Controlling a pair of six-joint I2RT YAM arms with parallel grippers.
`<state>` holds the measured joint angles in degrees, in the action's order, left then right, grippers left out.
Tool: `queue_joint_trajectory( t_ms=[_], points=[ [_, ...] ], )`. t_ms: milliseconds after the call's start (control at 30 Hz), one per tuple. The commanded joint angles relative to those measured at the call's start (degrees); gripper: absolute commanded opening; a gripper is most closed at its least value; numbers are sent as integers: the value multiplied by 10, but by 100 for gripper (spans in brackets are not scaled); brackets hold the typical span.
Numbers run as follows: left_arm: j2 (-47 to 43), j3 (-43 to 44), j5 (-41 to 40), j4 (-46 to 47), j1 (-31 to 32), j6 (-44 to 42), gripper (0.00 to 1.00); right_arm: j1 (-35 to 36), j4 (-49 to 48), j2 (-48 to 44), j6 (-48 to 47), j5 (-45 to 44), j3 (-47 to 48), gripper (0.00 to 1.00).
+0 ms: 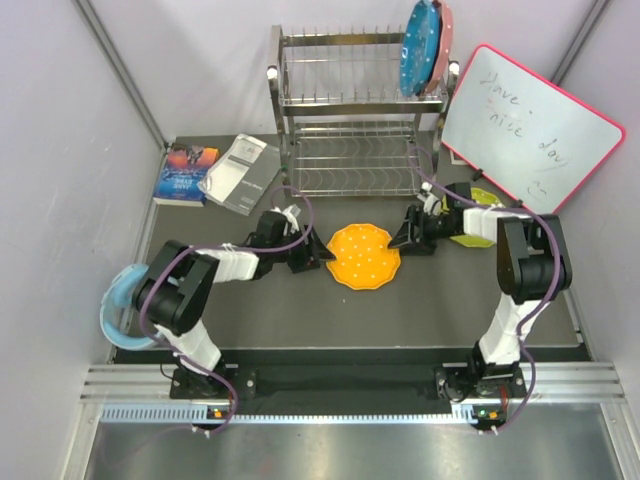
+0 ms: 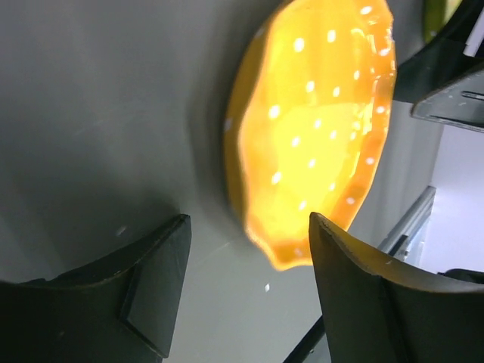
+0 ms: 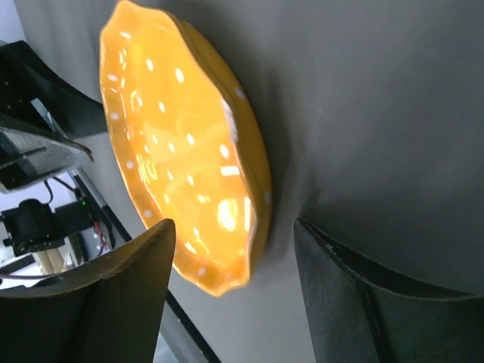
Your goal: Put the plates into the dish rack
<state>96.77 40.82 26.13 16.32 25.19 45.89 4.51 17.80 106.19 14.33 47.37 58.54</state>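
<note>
So the orange plate (image 1: 365,256) is lying flat on the dark table (image 1: 300,320), just in front of the dish rack (image 1: 345,110), with an arm reaching in at it from each side. The left gripper (image 1: 316,259) is low down just beside the plate's left edge. Its jaws are spread wide and there's nothing in them; in its own camera the plate rim sits right next to one finger (image 2: 363,295), but I can't tell if it's touching. The right gripper (image 1: 396,241) is at the opposite edge, jaws also wide apart. In its wrist view the plate's rim sits in the gap between the fingers (image 3: 113,302), not pinched.

Up on the rack's top tier, at the right end, the blue plate (image 1: 420,48) and pink plate (image 1: 443,45) are standing on edge side by side. The yellow-green plate (image 1: 484,197) is on the table, mostly hidden behind the right arm, near a whiteboard (image 1: 530,125) with scribbles on it.

Off to the left there's a book (image 1: 186,172) and a booklet (image 1: 240,172) beside the rack, and a light-blue dish (image 1: 117,305) peeking out from under the left arm.
</note>
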Motion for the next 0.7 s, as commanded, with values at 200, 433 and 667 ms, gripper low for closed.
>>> queue_joint_trajectory(
  t_ms=[200, 433, 667],
  points=[
    [84, 62, -1, 28, 23, 27, 61, 63, -129, 50, 99, 17, -15, 64],
    [102, 66, 1, 28, 37, 30, 57, 95, -160, 64, 118, 85, -41, 62],
    [111, 67, 9, 21, 48, 32, 56, 110, -309, 27, 197, 137, -135, 60]
  ],
)
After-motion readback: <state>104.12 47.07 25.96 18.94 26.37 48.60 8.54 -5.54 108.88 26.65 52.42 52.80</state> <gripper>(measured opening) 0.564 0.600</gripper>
